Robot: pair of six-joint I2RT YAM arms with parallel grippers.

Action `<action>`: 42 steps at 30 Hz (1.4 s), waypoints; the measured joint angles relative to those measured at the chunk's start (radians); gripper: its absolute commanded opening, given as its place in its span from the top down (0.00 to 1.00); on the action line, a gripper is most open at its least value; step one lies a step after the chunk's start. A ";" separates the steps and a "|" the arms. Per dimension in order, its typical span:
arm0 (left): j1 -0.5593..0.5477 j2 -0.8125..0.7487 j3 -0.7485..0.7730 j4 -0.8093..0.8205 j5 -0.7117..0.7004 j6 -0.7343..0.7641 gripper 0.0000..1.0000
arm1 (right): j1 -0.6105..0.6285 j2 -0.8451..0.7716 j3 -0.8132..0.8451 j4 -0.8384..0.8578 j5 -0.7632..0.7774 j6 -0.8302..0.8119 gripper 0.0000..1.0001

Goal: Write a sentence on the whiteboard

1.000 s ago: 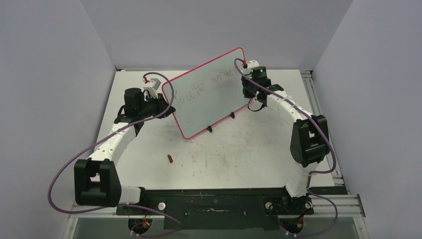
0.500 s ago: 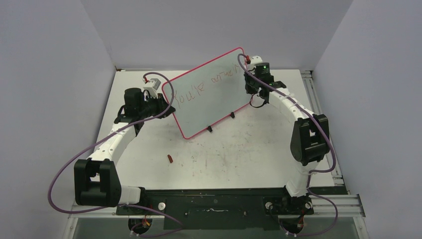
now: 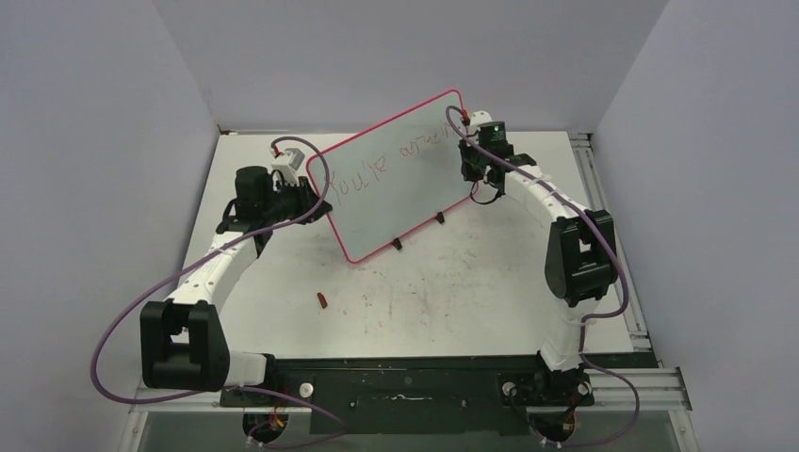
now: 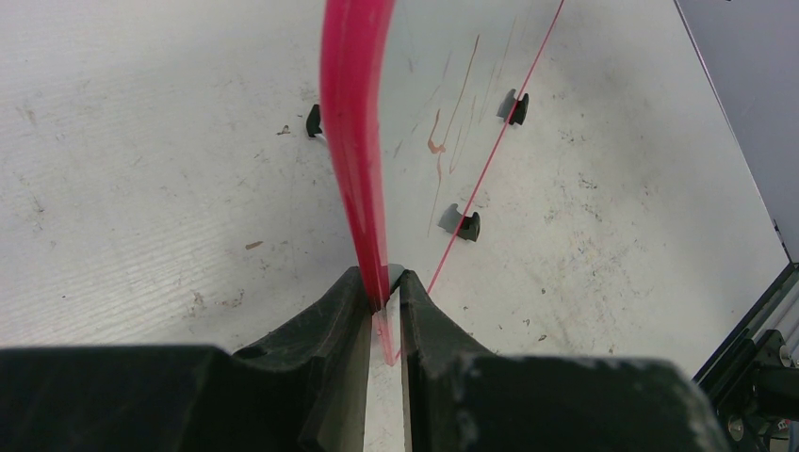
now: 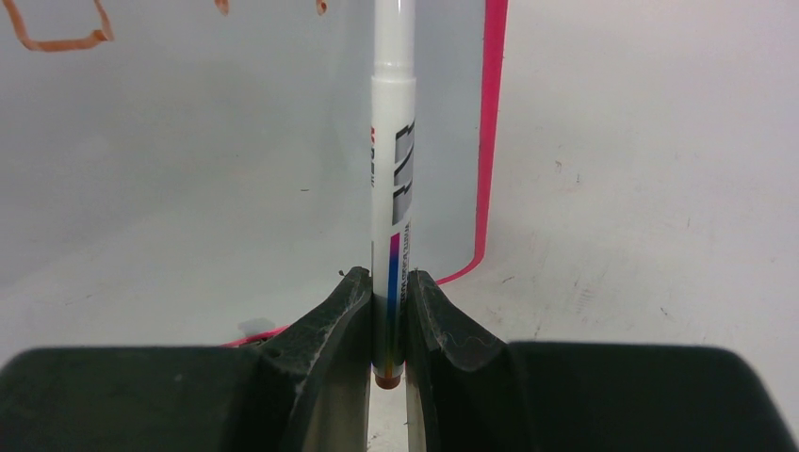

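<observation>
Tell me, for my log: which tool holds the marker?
The right tool: it pinches the white marker; the left tool clamps the whiteboard by its rim.

A white, scuffed table (image 3: 452, 292) with faint reddish smudges stands evenly lit inside a plain booth of pale lavender-grey panels, namely a back wall (image 3: 405, 56), a left wall (image 3: 85, 188) and a right wall (image 3: 716, 188), with a metal rail (image 3: 592, 168) along its right edge.
</observation>
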State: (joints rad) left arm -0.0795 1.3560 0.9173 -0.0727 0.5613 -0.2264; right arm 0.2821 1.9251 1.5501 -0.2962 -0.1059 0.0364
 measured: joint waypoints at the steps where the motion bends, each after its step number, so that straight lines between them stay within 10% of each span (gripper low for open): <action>1: 0.000 0.000 0.000 0.000 0.000 0.000 1.00 | 0.000 0.000 0.002 -0.001 -0.003 -0.002 0.95; 42: -0.002 0.000 0.000 -0.001 0.000 0.000 1.00 | 0.000 0.002 -0.023 -0.018 -0.013 -0.023 0.95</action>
State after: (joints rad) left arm -0.0814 1.3560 0.9173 -0.0738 0.5613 -0.2264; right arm 0.2817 1.9270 1.5276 -0.3145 -0.1188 0.0139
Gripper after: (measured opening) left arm 0.134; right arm 0.157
